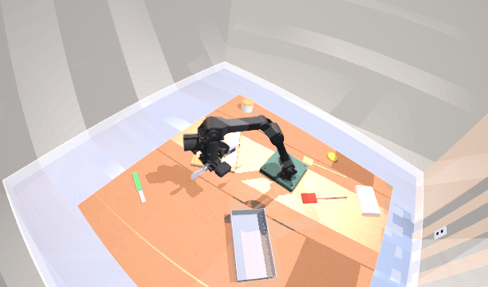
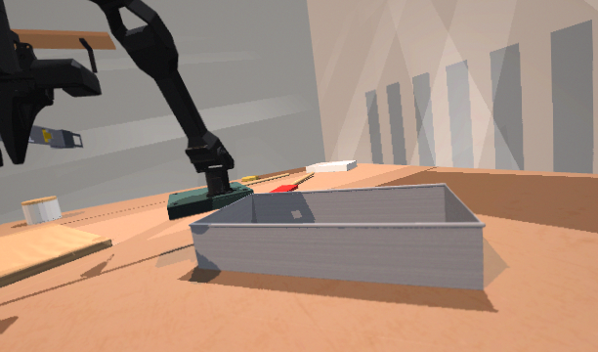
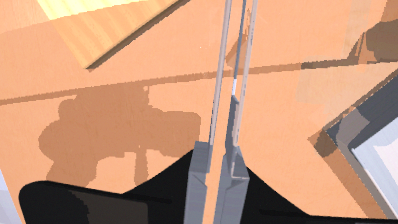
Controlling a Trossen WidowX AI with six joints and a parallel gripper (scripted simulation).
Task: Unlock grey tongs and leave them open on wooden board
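Observation:
My gripper (image 1: 214, 163) (image 2: 7, 162) (image 3: 211, 158) is shut on the grey tongs (image 1: 198, 172) (image 2: 59, 138) (image 3: 192, 187) and holds them high above the table. In the exterior view they lie across the fingers, nearly level, dipping slightly to the right, where an end with a yellow mark and a small loop shows. In the wrist view their two arms run close together, side by side. Whether the lock is engaged cannot be told. The wooden board (image 1: 195, 160) (image 2: 45, 244) (image 3: 110, 30) lies below, partly hidden by the arm in the top view.
The roasting tin (image 1: 234, 247) (image 2: 338, 251) stands near the front. The arm's green base (image 1: 269, 163) (image 2: 182, 205) is behind it. A lidded jar (image 1: 247, 107) stands at the back. A red spatula (image 1: 308, 198), a white block (image 1: 367, 200) and a green-handled tool (image 1: 137, 182) lie around.

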